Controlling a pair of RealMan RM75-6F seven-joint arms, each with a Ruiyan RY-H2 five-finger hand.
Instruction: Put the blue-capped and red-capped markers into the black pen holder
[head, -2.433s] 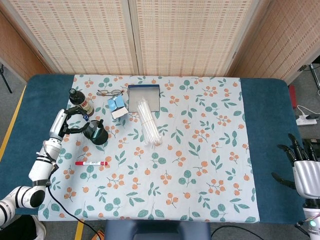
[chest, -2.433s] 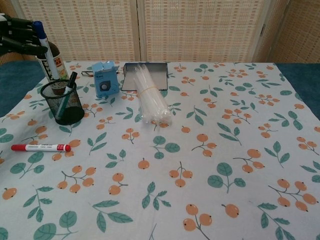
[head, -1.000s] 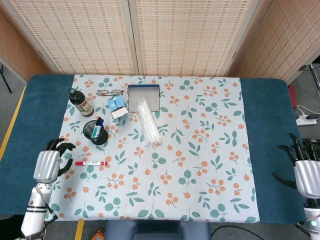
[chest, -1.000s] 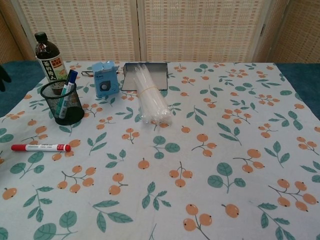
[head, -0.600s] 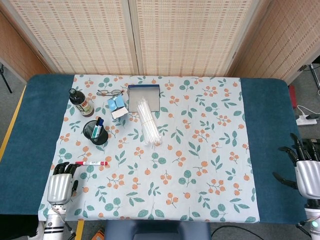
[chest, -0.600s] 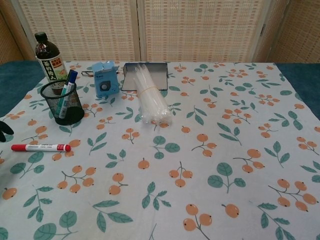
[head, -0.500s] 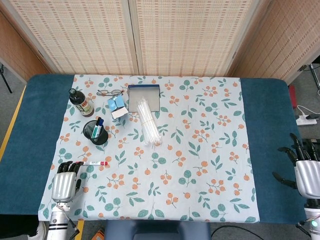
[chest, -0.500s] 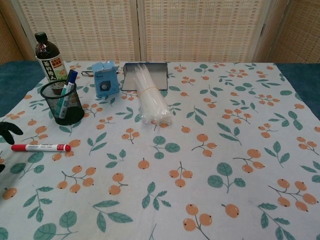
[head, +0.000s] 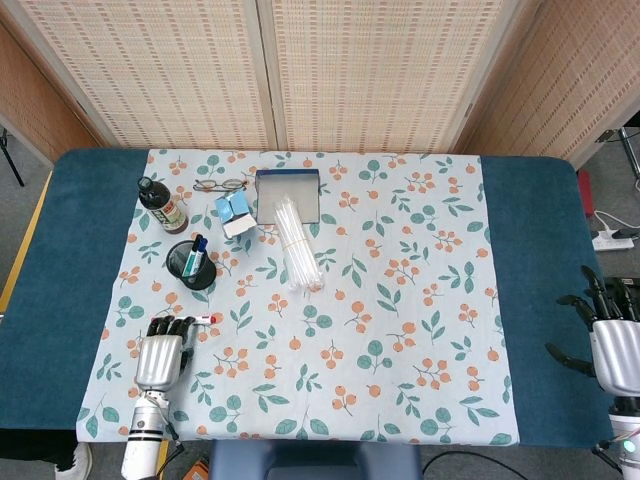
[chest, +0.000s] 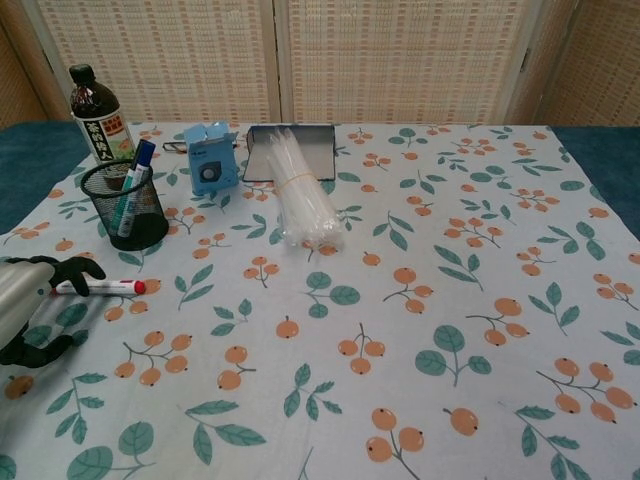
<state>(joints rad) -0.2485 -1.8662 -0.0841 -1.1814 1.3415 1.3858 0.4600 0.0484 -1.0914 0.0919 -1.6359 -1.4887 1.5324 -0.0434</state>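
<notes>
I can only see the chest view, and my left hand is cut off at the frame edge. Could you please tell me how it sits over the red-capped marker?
Observer: In the head view the left hand is palm down with its fingertips over the red-capped marker. Only the marker's end toward the middle of the table shows. I cannot tell whether the fingers have closed on it.
Operator: Thank you. Where is my right hand, please?
Observer: The right hand is at the table's right edge, over the blue cloth. Its fingers are apart and it holds nothing.
</notes>
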